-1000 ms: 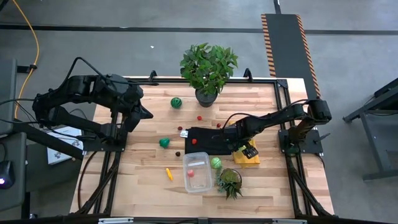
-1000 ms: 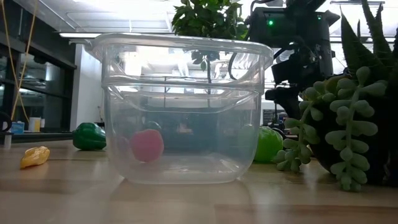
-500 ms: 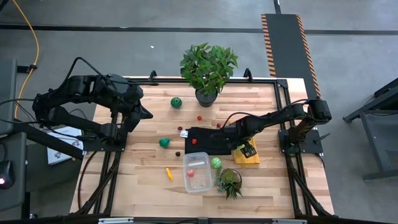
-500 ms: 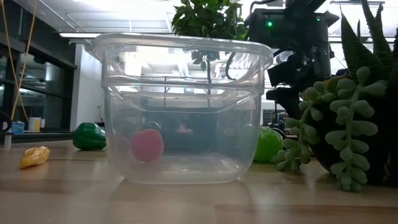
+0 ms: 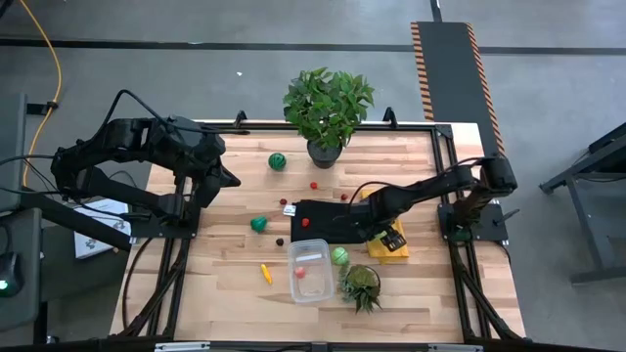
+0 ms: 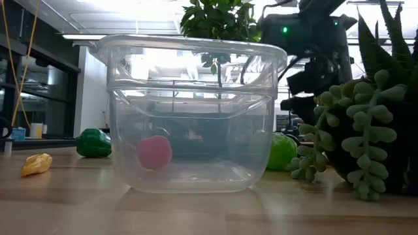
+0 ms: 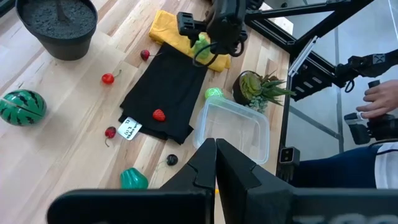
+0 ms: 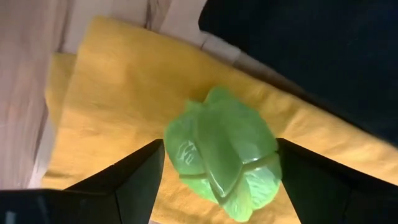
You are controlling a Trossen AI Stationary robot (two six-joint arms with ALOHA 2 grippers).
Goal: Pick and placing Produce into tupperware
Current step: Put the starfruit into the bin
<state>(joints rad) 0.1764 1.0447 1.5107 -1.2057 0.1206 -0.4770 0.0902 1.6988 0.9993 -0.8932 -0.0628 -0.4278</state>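
The clear tupperware (image 5: pixel 308 271) (image 6: pixel 192 111) stands near the table's near edge with a pink piece (image 6: pixel 154 152) lying on its floor. A green round piece (image 5: pixel 338 255) rests on the table beside its right wall. My right gripper (image 5: pixel 372 230) (image 8: pixel 221 149) is over the yellow cloth (image 8: pixel 112 106), part open around a green leafy piece (image 8: pixel 221 165). A green pepper (image 5: pixel 258 224), a striped green ball (image 5: pixel 278 161), an orange stick (image 5: pixel 265 273) and small red and dark berries lie scattered on the table. My left gripper (image 5: pixel 227 179) (image 7: pixel 216 155) waits shut at the table's left edge. My right gripper has the green leafy piece between its two fingers, one on each of its opposite sides (image 8: pixel 171 152), coming from above and pointing down. The piece shows against the yellow cloth; whether it rests on the cloth or is lifted clear, I cannot tell.
A black cloth (image 5: pixel 328 220) lies mid-table with a red berry (image 5: pixel 307 221) on it. A spiky succulent (image 5: pixel 362 284) stands right of the tupperware, and a large potted plant (image 5: pixel 326 108) stands at the far edge. A person's hand (image 7: pixel 379 93) shows beyond the table.
My right gripper has stayed about where it was, over the yellow cloth. The left arm and the pieces on the table have stayed where they were.
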